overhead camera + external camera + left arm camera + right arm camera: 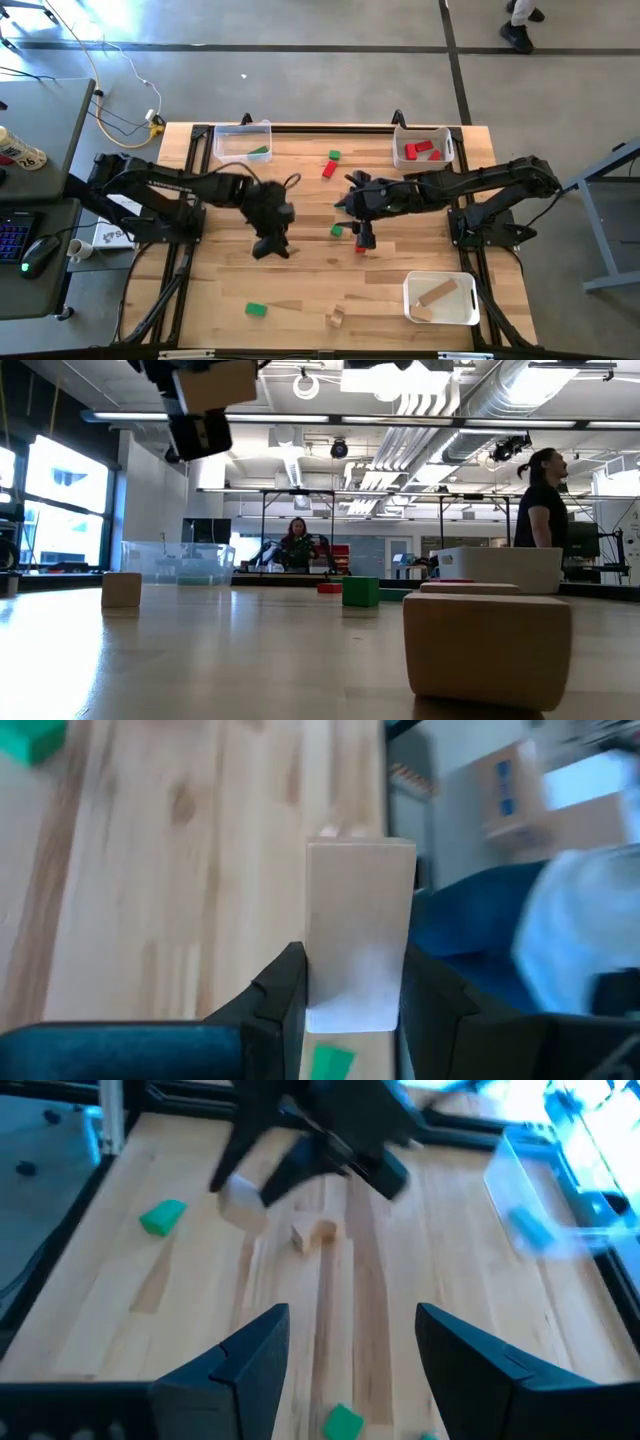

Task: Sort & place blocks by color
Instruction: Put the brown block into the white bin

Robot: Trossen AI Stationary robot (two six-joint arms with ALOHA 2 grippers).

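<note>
My left gripper (268, 243) hangs above the table's middle, shut on a plain wood block (360, 910). The low view shows that block (214, 384) high above the tabletop. My right gripper (350, 1350) stands open over the table right of centre (362, 238), with nothing between its fingers. Loose on the table lie green blocks (256, 309) (337, 231) (334, 155), red blocks (328, 169) (360, 248) and a wood piece (335, 318). My left gripper pinches the wood block between its two fingers (285, 995), on two opposite long sides near one end (350, 1005). The block's other end sticks out well past the fingertips. It is lifted clear of the table, seen from the right wrist view as well (240, 1198).
A clear bin (243, 142) at the far left holds a green block. A bin (423, 148) at the far right holds red blocks. A white bin (440, 298) at the near right holds wood pieces. People stand in the room beyond the table.
</note>
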